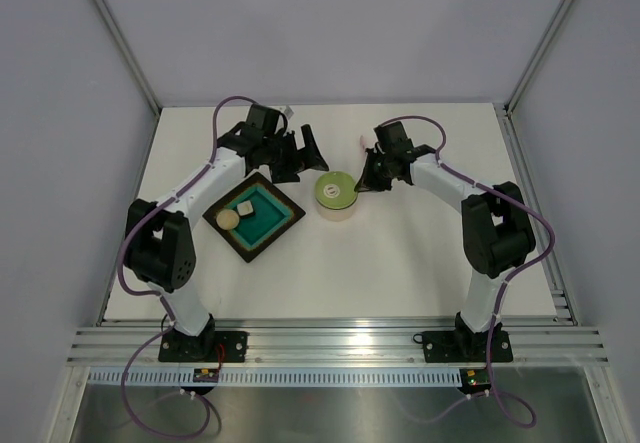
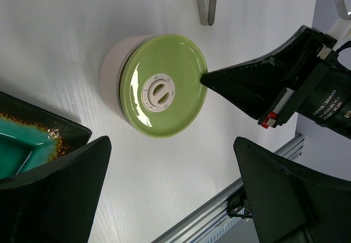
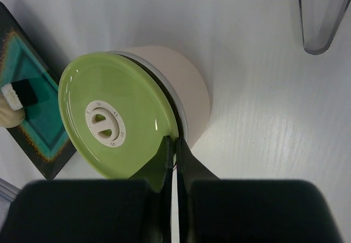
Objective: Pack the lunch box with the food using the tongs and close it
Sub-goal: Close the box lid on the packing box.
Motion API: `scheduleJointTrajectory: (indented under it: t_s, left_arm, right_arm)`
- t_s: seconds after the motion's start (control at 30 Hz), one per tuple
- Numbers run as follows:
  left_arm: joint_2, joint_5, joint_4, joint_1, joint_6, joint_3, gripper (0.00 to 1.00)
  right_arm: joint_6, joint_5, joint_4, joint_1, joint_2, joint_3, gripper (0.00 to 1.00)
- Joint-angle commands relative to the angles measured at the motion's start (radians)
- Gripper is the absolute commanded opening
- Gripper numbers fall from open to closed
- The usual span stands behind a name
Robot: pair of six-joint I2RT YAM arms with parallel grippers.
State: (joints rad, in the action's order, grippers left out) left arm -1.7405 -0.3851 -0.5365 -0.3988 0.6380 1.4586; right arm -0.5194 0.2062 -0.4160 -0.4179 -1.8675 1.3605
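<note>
The right end effector (image 3: 175, 143), pinched together, touches the lid (image 3: 118, 119) — a hard push could tip the lunch box (image 3: 191, 84) over.

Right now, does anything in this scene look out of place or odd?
Yes. The green lid sits on the lunch box, yet a dough ball and a cube lie in the tray. The tongs lie unheld on the table; the shut right gripper is at the lid's edge.

Bright, soft shadows, lid (image 2: 181, 67) w/ glare
</note>
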Motion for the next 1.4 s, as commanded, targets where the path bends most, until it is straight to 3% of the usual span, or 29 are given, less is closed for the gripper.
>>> scheduleJointTrajectory:
  t_s: [0.0, 0.23, 0.4, 0.5, 0.63, 0.77, 1.13, 1.27, 1.3, 1.33, 1.37]
  left_arm:
    - [-0.011, -0.028, 0.029, -0.012, 0.008, 0.043, 0.99]
    - [-0.033, -0.063, 0.066, -0.032, 0.026, 0.045, 0.99]
    - [-0.059, -0.090, 0.099, -0.051, 0.031, 0.042, 0.85]
    - [-0.070, -0.104, 0.113, -0.054, 0.034, 0.034, 0.82]
    - [-0.074, -0.110, 0.122, -0.052, 0.035, 0.029, 0.83]
    - [-0.080, -0.103, 0.162, -0.054, 0.048, 0.017, 0.85]
    - [-0.091, -0.091, 0.204, -0.054, 0.060, 0.017, 0.85]
    - [-0.019, -0.031, 0.274, -0.058, 0.072, -0.043, 0.85]
    - [-0.017, -0.023, 0.270, -0.058, 0.075, -0.040, 0.84]
    - [-0.020, -0.018, 0.257, -0.057, 0.074, -0.035, 0.84]
    - [-0.030, -0.018, 0.253, -0.057, 0.072, -0.029, 0.81]
  right_arm:
    - [0.006, -0.033, 0.003, -0.005, 0.033, -0.014, 0.00]
    - [0.005, -0.037, 0.008, -0.005, 0.045, -0.034, 0.00]
    - [0.004, -0.025, 0.009, -0.005, 0.042, -0.032, 0.00]
    - [0.010, -0.008, 0.006, -0.005, 0.041, -0.029, 0.01]
    - [0.009, -0.007, 0.011, -0.005, 0.053, -0.035, 0.12]
    - [0.002, 0.019, 0.043, -0.004, 0.079, -0.050, 0.30]
    - [0.005, 0.013, 0.042, -0.009, 0.163, -0.040, 0.52]
    - [0.012, -0.005, 0.029, -0.021, 0.188, -0.015, 0.46]
    - [0.013, -0.005, 0.029, -0.024, 0.186, -0.006, 0.40]
    - [0.013, -0.008, 0.023, -0.030, 0.182, 0.015, 0.23]
    - [0.019, -0.011, 0.017, -0.042, 0.166, 0.029, 0.15]
